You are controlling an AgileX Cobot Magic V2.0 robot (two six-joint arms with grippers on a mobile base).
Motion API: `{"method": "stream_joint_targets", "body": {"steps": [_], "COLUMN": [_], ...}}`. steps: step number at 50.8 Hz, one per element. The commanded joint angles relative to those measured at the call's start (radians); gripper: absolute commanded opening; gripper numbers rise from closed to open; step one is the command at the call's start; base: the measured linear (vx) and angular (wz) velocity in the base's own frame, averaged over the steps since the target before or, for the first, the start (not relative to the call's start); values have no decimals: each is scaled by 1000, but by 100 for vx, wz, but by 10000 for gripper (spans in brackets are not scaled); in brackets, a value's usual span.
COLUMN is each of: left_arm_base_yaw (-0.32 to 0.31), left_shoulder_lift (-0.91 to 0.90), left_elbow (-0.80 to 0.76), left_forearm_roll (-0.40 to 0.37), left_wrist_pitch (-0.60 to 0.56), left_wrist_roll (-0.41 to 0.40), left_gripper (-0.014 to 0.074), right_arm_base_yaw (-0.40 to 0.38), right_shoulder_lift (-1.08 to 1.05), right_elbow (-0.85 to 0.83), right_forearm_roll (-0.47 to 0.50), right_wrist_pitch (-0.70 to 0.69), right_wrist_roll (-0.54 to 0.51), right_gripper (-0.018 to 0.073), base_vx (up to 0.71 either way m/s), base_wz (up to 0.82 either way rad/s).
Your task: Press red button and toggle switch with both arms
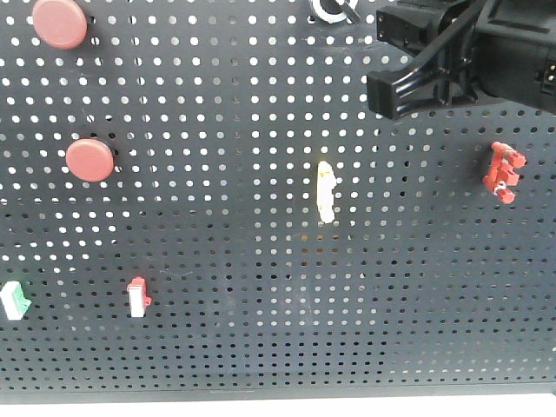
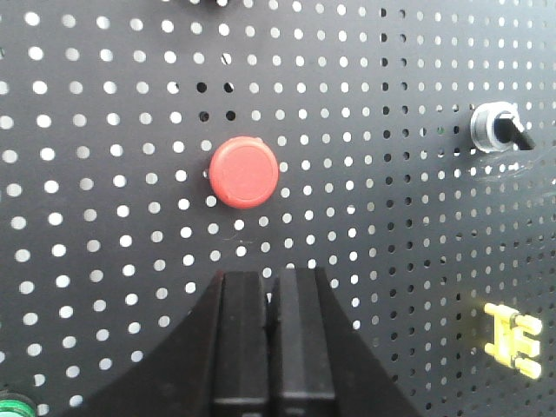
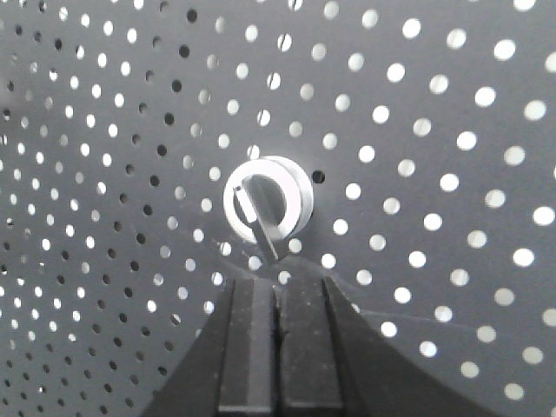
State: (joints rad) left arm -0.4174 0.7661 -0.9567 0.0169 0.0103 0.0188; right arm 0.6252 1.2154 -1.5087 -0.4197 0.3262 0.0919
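Observation:
A round red button (image 2: 244,172) sits on the black pegboard (image 2: 104,130), straight ahead of my left gripper (image 2: 271,278). That gripper is shut and empty, its tips a short way below the button and apart from it. The toggle switch (image 3: 268,206) is a silver ring with a black lever pointing down-right. My right gripper (image 3: 278,282) is shut, with its tips just under the lever's end. In the front view the right gripper (image 1: 387,94) hangs at the top right, near the switch (image 1: 330,9). Two red buttons (image 1: 90,160) (image 1: 59,22) show at the left there.
On the pegboard are a yellow clip (image 1: 326,191), a red clip (image 1: 504,172), a small red-and-white switch (image 1: 139,297) and a green-and-white one (image 1: 15,300). The left wrist view also shows the toggle switch (image 2: 497,128) at the right and the yellow clip (image 2: 514,337).

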Motion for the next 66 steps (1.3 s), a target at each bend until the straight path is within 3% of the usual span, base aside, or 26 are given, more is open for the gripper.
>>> {"method": "stream_joint_targets", "body": {"steps": [1,11,15,22,28,36,45,52,66], "left_arm_base_yaw": [-2,1,39,182,311,427,452,452,452], "left_shoulder_lift": [-7,-24,-78,-250,-423,-619,-805,-778,-781], "left_elbow": [-24,-4,68,333,593,847,1029,1013,1013], "left_forearm_roll": [-5,-5,-4,-11,-11,-17,-17,-17,-17], "left_wrist_pitch": [-74,-82,-133,-201,-175,-121,-116,-1,24], "left_wrist_roll": [-2,-1,17,17,16,16,14,15,15], "left_gripper": [2,2,2,2,2,2,2,2,2], "right_arm_base_yaw": [0,0,0,-1,-1,-1,-1,0,0], "right_shoulder_lift": [-25,-25,-25,-25,-25,-25,-25,-26,-25], "right_elbow": [-31,-31,-31,-31,-31,-31,-31,-31,-31], "right_forearm_roll": [-16,-16,-16,-17,-17,-17,-17,-17,-17], "right_wrist_pitch": [-66,-66,-66,-66,-66,-66,-66,-62,-47], "right_wrist_roll": [-3,-3,-3,-3,-3,-3,-3,-3,-3], "right_gripper": [0,0,0,0,0,0,0,0,0], "base_vx": [0,0,0,0,0,0,0,0,0], "base_wz": [0,0,0,0,0,0,0,0,0]}}
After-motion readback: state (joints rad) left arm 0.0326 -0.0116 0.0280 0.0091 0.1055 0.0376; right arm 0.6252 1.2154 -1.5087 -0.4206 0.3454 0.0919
